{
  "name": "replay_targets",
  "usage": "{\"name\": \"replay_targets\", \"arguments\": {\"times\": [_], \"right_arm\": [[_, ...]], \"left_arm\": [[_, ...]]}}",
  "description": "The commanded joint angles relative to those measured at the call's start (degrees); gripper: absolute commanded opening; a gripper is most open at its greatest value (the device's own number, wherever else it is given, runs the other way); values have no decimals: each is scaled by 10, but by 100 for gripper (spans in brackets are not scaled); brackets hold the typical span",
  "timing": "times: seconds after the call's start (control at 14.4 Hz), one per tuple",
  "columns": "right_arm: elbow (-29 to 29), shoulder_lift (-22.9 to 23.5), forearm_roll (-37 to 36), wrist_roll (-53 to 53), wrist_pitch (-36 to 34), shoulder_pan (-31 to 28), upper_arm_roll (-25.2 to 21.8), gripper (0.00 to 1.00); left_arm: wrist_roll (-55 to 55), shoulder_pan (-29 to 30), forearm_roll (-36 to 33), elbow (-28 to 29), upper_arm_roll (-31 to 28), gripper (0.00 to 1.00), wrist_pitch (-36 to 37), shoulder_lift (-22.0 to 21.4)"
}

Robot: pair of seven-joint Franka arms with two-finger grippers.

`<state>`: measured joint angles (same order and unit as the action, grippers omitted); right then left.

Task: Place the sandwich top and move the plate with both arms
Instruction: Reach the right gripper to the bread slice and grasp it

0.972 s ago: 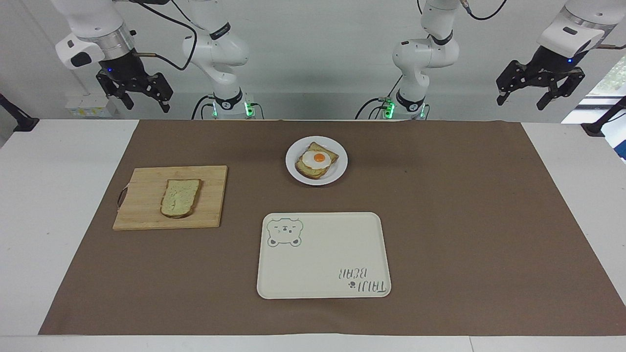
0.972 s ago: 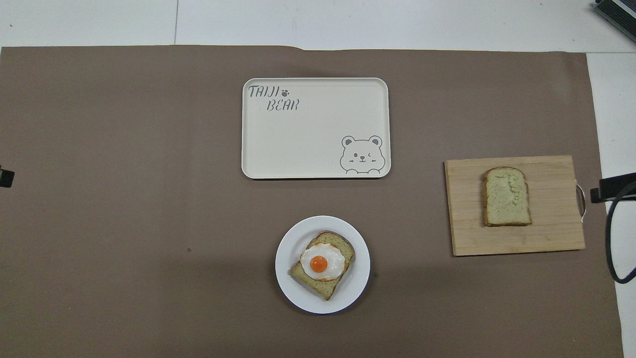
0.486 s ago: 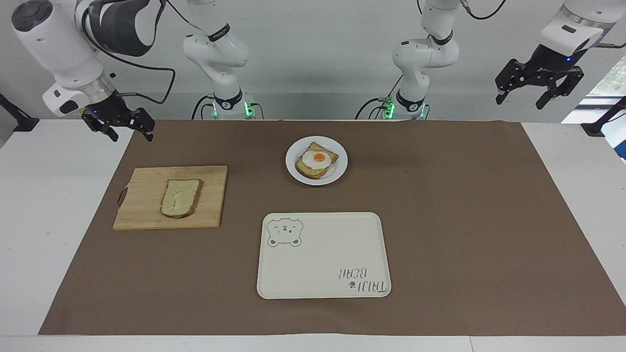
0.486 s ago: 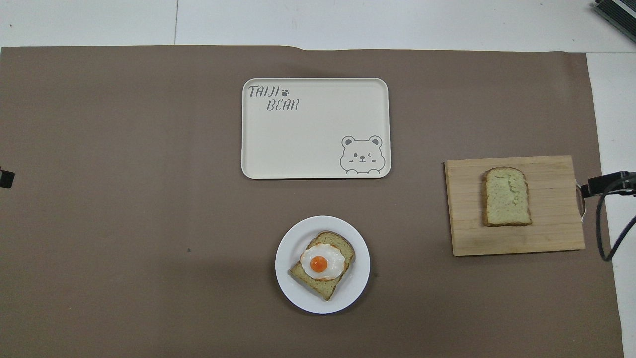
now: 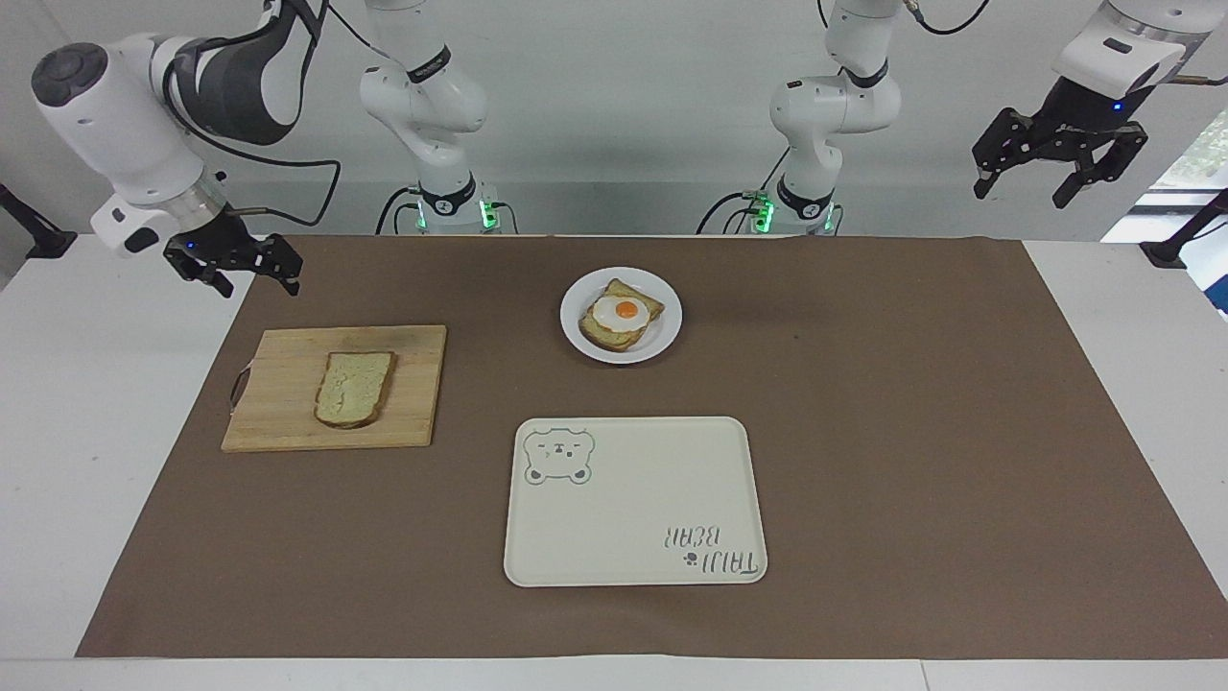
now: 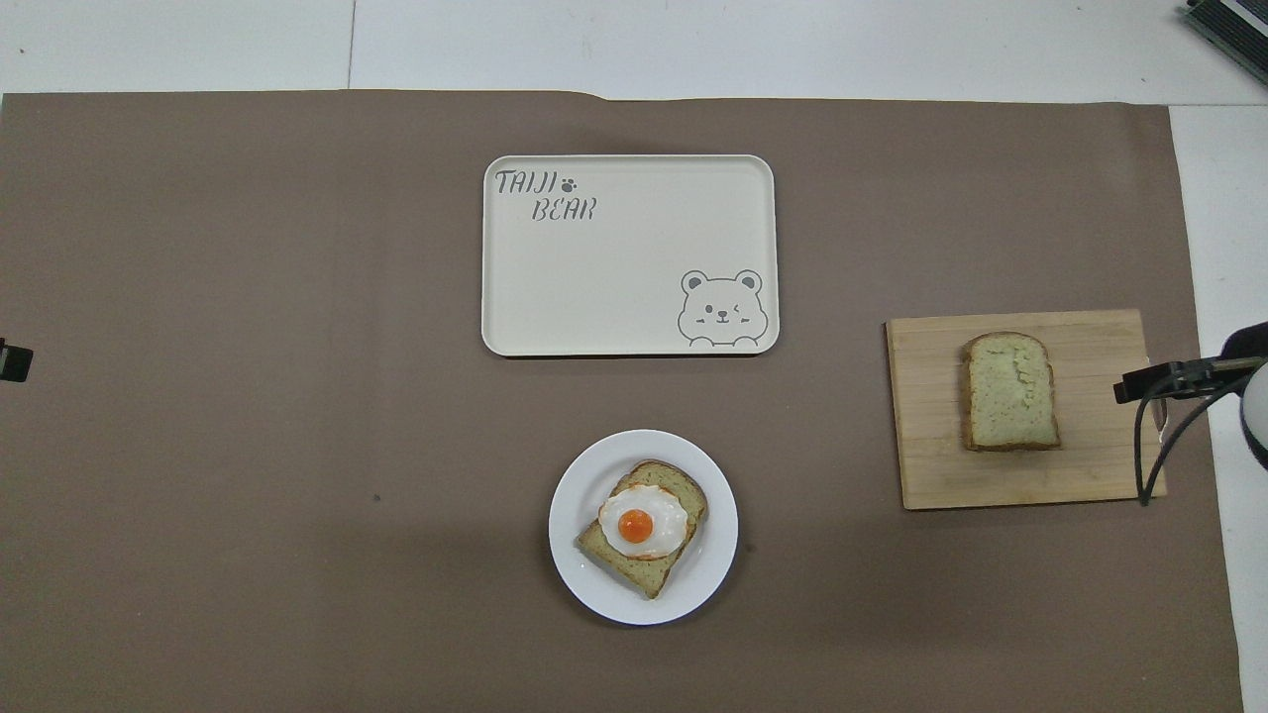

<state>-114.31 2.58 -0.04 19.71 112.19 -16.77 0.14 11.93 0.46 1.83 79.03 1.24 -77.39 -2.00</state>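
With the right tool [image 5: 245, 274] spread wide and empty, hanging just off the wooden cutting board [image 5: 288, 422], it should descend squarely over the pale brown-crusted bread slice [image 5: 354, 388] lying there, while the left tool [image 5: 1060, 171], also released, waits aloft.

One camera is sitting high across the table and is looking toward the two robots, so it is taking in the whole brown mat [image 5: 863, 432] from some distance. The other is hanging above the robots' end and is looking steeply down and forward. Both are sharing the mat, the tray [image 6: 634, 287], the plate [image 5: 576, 338] and the cutting board [image 6: 921, 416], half a turn apart.
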Motion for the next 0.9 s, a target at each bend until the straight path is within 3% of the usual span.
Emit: {"name": "replay_targets", "arguments": {"times": [0.0,0.28,0.42,0.69,0.83], "right_arm": [[-32,-16,13,17,21,3,3,85],[-33,30,13,28,93,2,3,68],[-33,44,13,28,114,4,4,68],[-41,61,18,52,141,3,8,61],[-56,75,42,73,182,3,10,52]], "left_arm": [[-3,0,6,26,2,100,0,-12],[6,0,5,106,2,100,-58,-31],[5,0,5,153,1,100,-95,-58],[4,4,5,162,1,100,-100,-64],[-2,1,5,158,2,100,-94,-63]]}}
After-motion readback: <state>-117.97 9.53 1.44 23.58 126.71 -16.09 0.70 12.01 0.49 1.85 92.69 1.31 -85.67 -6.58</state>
